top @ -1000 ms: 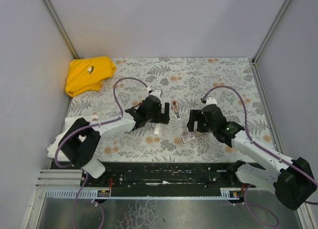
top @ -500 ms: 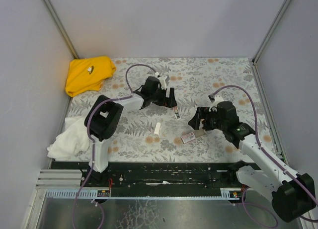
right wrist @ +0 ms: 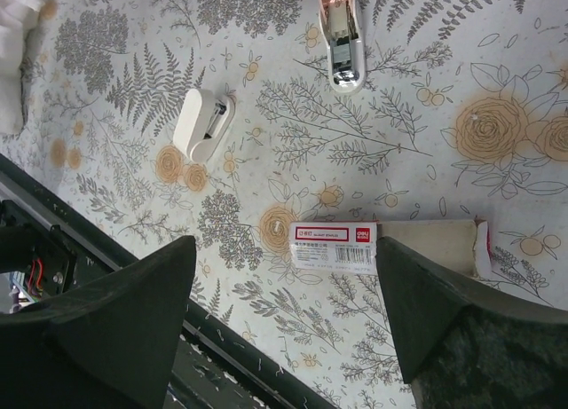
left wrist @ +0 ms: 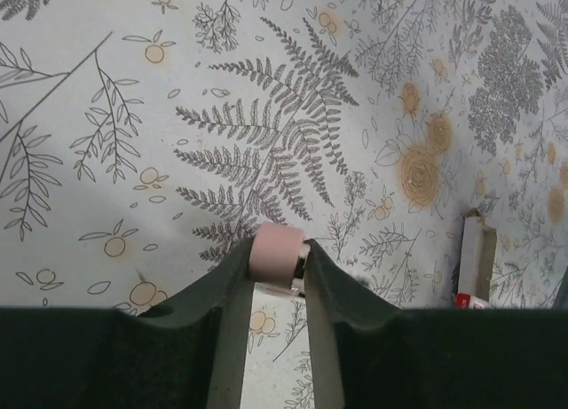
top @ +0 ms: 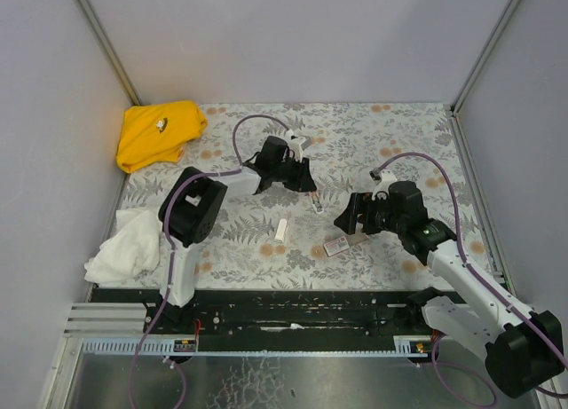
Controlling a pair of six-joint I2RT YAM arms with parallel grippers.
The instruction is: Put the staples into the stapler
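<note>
Pink-and-white, the stapler (right wrist: pixel 342 32) sits mid-worktop (top: pixel 399 134), between the two arms. The left pincer (left wrist: pixel 278 254) is clenched on its pink end. Nearer, and slightly right, lies a red-and-white labelled box (right wrist: pixel 335 247) with its tray slid partly out. The right pincer (right wrist: pixel 284 243) hangs above the box, spread wide and grasping nothing. A white plastic piece (right wrist: pixel 202 122) lies left of the box, apart from it.

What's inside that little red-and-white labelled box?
A pale inner tray sticks out of the small flat red-and-white labelled box; its sleeve hides the rest. Staples cannot be made out.
</note>
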